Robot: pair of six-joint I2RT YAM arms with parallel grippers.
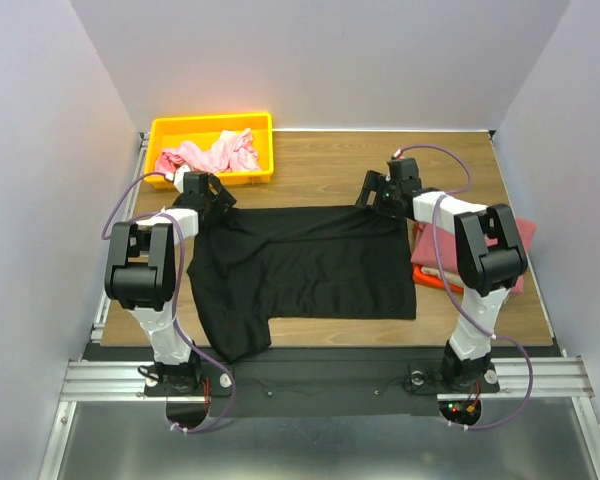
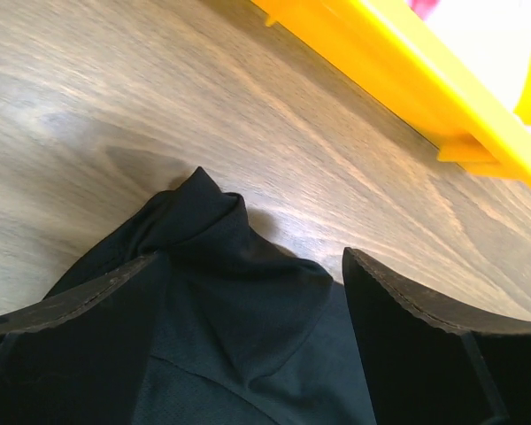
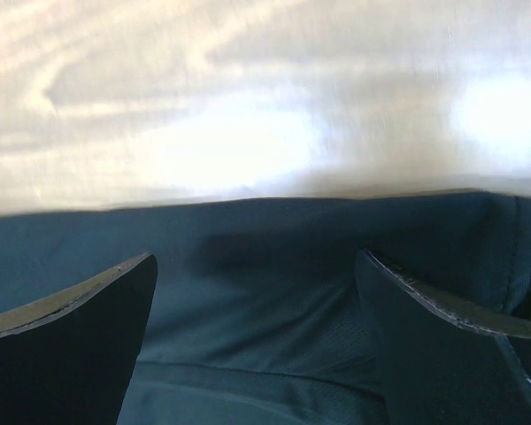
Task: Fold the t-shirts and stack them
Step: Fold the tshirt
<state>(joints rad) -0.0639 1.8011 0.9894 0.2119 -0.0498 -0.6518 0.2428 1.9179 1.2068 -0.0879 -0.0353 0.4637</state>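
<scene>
Black t-shirt (image 1: 300, 265) lying spread across the middle of the wooden table (image 1: 330, 160), its body filling the centre of the top view and one sleeve trailing toward the lower left. The left gripper (image 1: 208, 192) stands at the shirt's upper-left corner and the right gripper (image 1: 380, 192) at its upper-right corner, both low over the far edge of the cloth. In the left wrist view the left fingers (image 2: 71, 310) stand wide apart at the bottom of the frame, clamped on nothing. A raised, peaked fold of the black cloth lies between and just beyond them, with bare wood past it. In the right wrist view the right fingers (image 3: 442, 328) are likewise spread. The shirt's straight edge runs across the middle of the frame, with cloth below it and between the fingers, and pale wood above. Whether any pad touches the cloth cannot be told. A light pink t-shirt (image 1: 215, 155) lies crumpled in the yellow bin (image 1: 263, 150) at the upper left of the top view, just beyond the left gripper. A rose-red t-shirt (image 1: 421, 255) and an orange t-shirt (image 1: 432, 278) lie at the right side of the table, just beside the black shirt and partly hidden by the right arm (image 1: 485, 250).
</scene>
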